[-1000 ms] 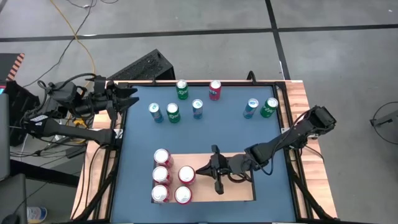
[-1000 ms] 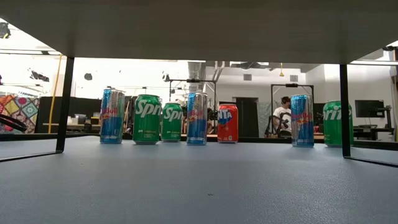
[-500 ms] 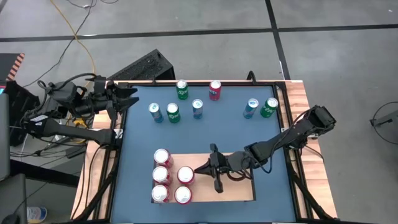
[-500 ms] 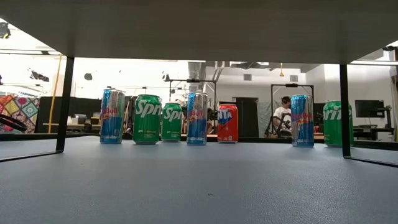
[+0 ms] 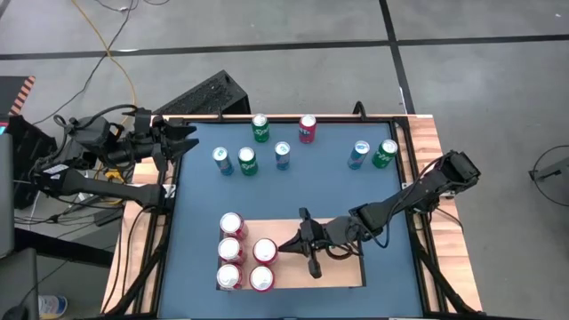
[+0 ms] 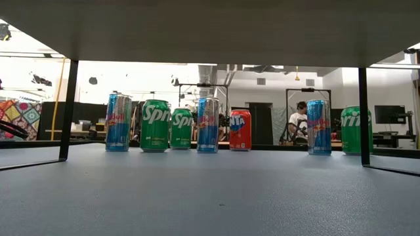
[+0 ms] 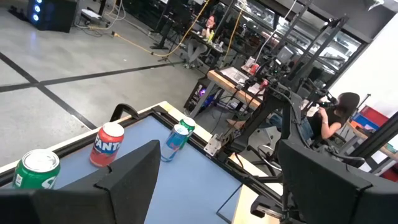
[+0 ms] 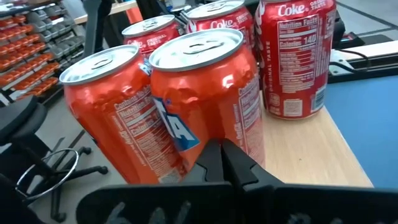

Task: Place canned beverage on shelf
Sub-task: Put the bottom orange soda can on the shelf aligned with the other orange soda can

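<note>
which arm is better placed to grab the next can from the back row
Left, probably. The left end effector sits open at the table's back-left corner, close to the nearest loose cans. The right end effector is shut, down over the shelf against the red cans.

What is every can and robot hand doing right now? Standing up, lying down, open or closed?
Five red cans: upright on the shelf, packed together.
Seven other cans: upright on the blue mat, off the shelf.
Right gripper: shut, empty, tips next to a shelf can.
Left gripper: open, empty, by the table's far left corner.
</note>
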